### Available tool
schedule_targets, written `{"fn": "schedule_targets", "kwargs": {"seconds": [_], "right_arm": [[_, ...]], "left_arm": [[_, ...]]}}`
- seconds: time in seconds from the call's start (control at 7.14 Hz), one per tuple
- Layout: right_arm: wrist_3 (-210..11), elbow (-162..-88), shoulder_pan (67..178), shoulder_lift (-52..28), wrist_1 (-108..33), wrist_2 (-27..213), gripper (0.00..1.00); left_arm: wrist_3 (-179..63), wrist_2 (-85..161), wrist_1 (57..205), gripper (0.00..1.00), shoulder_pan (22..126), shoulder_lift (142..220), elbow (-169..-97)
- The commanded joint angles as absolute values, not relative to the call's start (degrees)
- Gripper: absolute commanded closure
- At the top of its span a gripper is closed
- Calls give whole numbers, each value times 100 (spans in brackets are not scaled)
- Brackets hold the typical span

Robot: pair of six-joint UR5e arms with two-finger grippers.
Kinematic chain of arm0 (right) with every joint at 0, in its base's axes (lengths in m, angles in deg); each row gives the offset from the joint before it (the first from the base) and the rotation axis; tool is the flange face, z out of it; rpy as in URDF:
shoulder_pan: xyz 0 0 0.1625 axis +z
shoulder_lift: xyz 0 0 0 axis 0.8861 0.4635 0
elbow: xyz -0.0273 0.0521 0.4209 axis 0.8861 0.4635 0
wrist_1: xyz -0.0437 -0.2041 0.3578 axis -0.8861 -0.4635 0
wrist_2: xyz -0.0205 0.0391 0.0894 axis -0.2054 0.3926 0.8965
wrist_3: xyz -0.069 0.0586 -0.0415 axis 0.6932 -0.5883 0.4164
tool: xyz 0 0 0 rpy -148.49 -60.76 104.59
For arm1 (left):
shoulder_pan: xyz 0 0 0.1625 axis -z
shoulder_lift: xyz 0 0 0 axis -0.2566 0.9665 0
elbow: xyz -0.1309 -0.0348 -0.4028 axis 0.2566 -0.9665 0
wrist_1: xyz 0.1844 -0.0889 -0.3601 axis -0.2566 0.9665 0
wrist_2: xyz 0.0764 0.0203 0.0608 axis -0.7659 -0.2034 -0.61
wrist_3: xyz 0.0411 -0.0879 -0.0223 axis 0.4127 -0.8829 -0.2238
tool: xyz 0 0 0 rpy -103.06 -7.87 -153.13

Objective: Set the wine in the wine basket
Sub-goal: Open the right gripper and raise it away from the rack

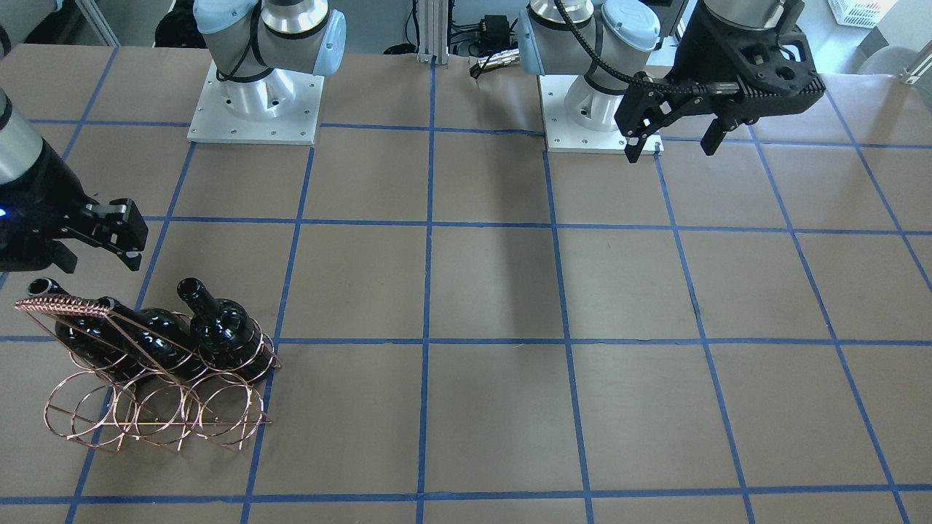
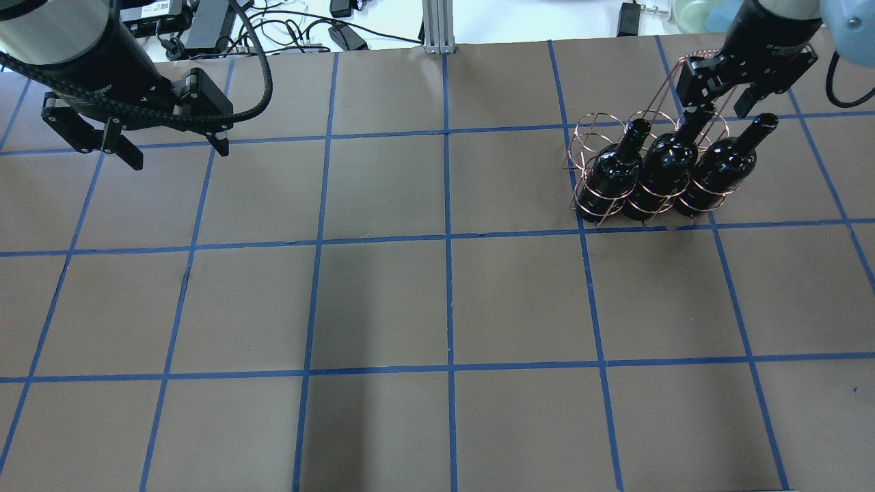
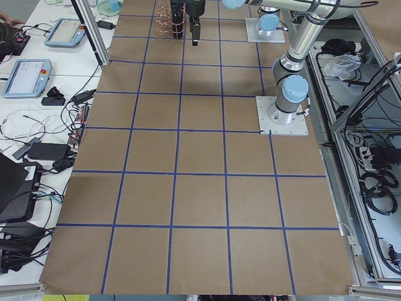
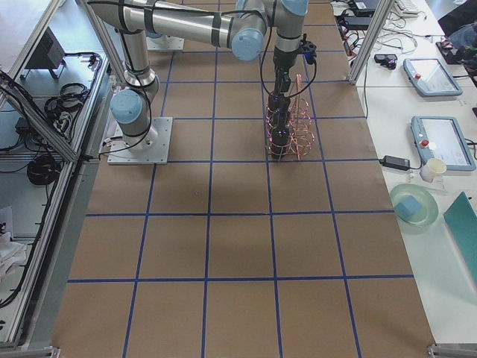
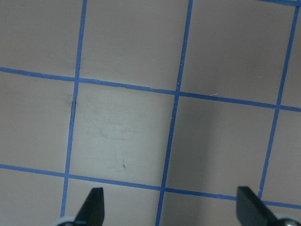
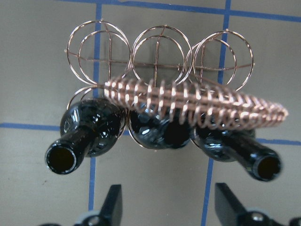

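Note:
Three near-black wine bottles lie side by side in the lower rings of the copper wire wine basket point(image 2: 591, 133), necks pointing up and out: one point(image 2: 612, 174), one in the middle point(image 2: 663, 167) and one point(image 2: 721, 164). In the right wrist view two open mouths show, at the left bottle point(image 6: 89, 125) and the right bottle point(image 6: 235, 148); the middle bottle point(image 6: 160, 132) is partly hidden by the coil-wrapped bar point(image 6: 197, 106). My right gripper point(image 2: 723, 109) is open and empty just above the necks. My left gripper point(image 2: 179, 157) is open and empty over bare table.
The basket point(image 1: 153, 407) stands near the table's far right corner as I face it; its upper row of rings is empty. The brown table has a blue tape grid point(image 2: 448, 236). Both arm bases point(image 1: 255, 102) stand at my edge. Cables and devices lie beyond the far edge.

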State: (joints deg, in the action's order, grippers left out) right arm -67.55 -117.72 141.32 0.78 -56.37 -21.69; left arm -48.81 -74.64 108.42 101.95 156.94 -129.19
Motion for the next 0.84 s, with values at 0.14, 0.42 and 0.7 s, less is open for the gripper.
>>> {"fn": "schedule_targets", "kwargs": {"seconds": [0.14, 0.42, 0.7], "right_arm": [[-6780, -11685, 14201, 1449, -4823, -2094, 0], [-7147, -11938, 14455, 1727, -4197, -2137, 0], [-7526, -11993, 14597, 1640, -4525, -2085, 0]], "left_arm": [[-4872, -7430, 10846, 0, 10197, 15649, -12992], [-4872, -7430, 10846, 0, 10206, 15631, -13027], [-4863, -7438, 10846, 0, 10206, 15570, -13140]]}}
